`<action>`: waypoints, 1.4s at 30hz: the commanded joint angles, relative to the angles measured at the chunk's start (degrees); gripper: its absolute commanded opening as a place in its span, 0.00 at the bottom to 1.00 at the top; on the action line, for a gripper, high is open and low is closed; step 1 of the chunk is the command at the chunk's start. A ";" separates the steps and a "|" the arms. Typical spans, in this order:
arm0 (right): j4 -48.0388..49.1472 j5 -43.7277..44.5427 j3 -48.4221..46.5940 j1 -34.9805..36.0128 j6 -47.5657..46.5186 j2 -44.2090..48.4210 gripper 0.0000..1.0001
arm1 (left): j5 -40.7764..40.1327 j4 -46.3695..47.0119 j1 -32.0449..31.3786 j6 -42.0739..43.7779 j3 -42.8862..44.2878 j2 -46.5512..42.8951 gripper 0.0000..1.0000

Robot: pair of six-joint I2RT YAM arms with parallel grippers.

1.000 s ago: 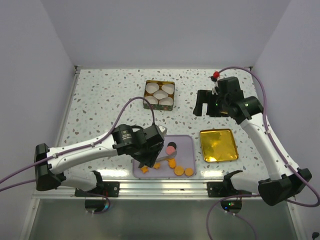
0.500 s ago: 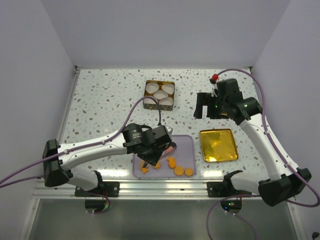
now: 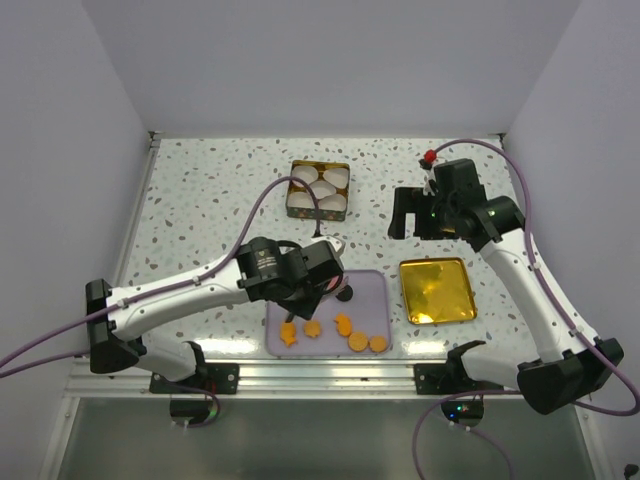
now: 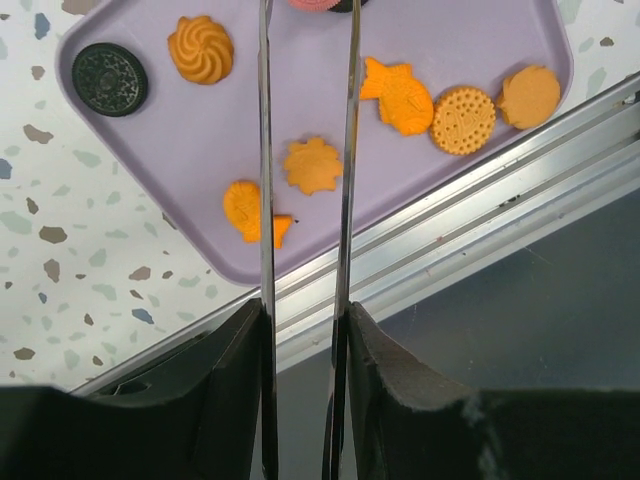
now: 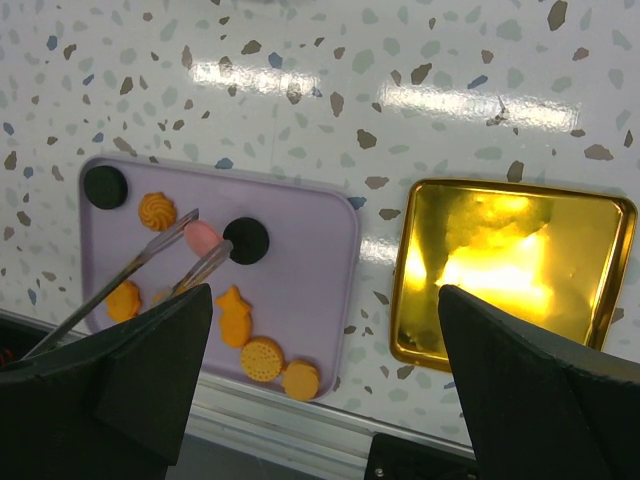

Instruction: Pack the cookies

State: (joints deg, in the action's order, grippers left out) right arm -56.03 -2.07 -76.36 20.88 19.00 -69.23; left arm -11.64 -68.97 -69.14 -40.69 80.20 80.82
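Note:
Several orange cookies (image 4: 400,95) lie on a lilac tray (image 3: 375,290), with a black round (image 4: 109,79) and a swirl (image 4: 200,49) at its left end. My left gripper (image 3: 315,275) is shut on metal tweezers (image 4: 265,150). The tweezer tips sit on either side of a pink cookie (image 5: 201,237), next to a second black round (image 5: 246,240). I cannot tell if the pink cookie is lifted. My right gripper (image 3: 405,218) hangs open and empty, high above the table behind the tray.
A gold tin (image 3: 319,189) holding white fluted paper cups stands at the back centre. Its gold lid (image 3: 436,290) lies right of the tray, also in the right wrist view (image 5: 510,270). The table's metal front rail (image 4: 480,190) runs just past the tray.
My left gripper has drawn back from the tray's front row, and the tweezer tips now sit at the pink cookie. The right arm has barely moved.

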 commanded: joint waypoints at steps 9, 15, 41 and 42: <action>-0.75 -3.99 -0.46 0.03 1.73 2.08 0.99 | -3.65 0.41 11.30 7.46 10.40 1.18 0.31; -0.92 -6.19 -0.55 0.03 4.28 3.14 0.99 | -3.13 3.22 23.50 13.60 18.92 6.80 0.31; -4.44 -7.16 -2.48 0.03 1.92 3.23 0.99 | 1.88 10.34 40.05 19.77 37.57 31.50 0.28; -4.44 -7.16 -2.65 0.03 1.83 3.05 0.99 | 1.80 10.52 40.14 19.77 38.18 31.86 0.28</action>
State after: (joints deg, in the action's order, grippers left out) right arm -59.81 -7.73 -76.55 20.88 22.22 -65.54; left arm -10.48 -62.35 -29.76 -21.89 114.67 111.50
